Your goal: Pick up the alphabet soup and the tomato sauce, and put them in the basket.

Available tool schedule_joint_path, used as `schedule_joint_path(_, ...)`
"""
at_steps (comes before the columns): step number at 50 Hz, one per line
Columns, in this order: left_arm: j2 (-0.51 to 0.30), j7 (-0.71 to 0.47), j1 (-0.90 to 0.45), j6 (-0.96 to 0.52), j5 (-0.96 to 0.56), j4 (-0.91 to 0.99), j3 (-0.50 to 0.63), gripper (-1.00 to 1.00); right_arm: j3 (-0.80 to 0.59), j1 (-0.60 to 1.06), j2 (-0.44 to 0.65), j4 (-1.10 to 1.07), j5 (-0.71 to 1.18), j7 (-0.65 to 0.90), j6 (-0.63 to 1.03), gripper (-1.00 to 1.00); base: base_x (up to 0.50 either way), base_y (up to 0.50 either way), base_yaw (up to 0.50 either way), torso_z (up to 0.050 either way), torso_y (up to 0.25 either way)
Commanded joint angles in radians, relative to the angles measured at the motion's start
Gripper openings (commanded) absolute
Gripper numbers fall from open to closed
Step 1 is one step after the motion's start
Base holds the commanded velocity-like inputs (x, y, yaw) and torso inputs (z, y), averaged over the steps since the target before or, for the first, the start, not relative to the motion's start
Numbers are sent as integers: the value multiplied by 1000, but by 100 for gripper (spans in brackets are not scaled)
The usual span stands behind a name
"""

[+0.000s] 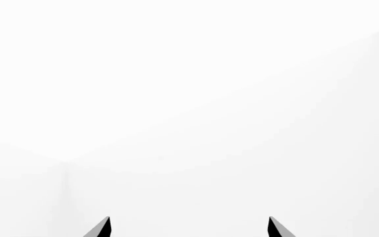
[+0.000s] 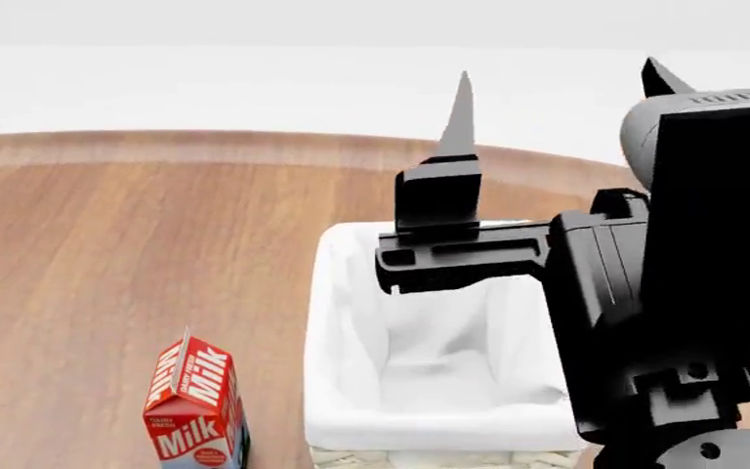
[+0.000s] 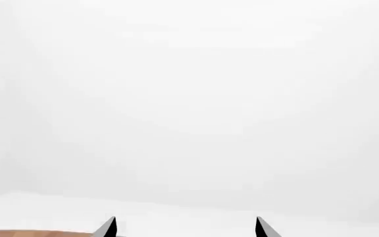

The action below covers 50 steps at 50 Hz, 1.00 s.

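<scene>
Cream-white basket (image 2: 349, 391) on wooden table (image 2: 114, 254), beside milk carton (image 2: 195, 403); left end effector (image 1: 189, 228) and right end effector (image 3: 185, 228) spread, empty.

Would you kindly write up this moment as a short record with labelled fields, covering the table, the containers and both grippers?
table: round, wooden
basket: white cloth lining, what shows of its inside holds no can
milk carton: red, upright, beside the basket
cans: none in view
right gripper: open, empty, raised, pointing out past the table's far edge
left gripper: open, empty, facing a blank white background
</scene>
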Motion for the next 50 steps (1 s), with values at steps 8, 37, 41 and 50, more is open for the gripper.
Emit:
schedule_joint_path(8,0,21,-45,-37,37,0,25,100,-226,278,119,80,781,442,154,100,0,0,0,0,0)
schedule_joint_path(37,0,10,-22,-22,34,0,27,100,-466,-48,353,-284,921,630,3,100,0,0,0,0,0)
schedule_joint_path(41,0,9,-11,-2,16,0,1,100,-396,-175,305,-284,887,631,48,100,0,0,0,0,0)
schedule_joint_path(50,0,1,9,15,9,0,-7,100,-258,-402,245,-284,827,627,135,100,0,0,0,0,0)
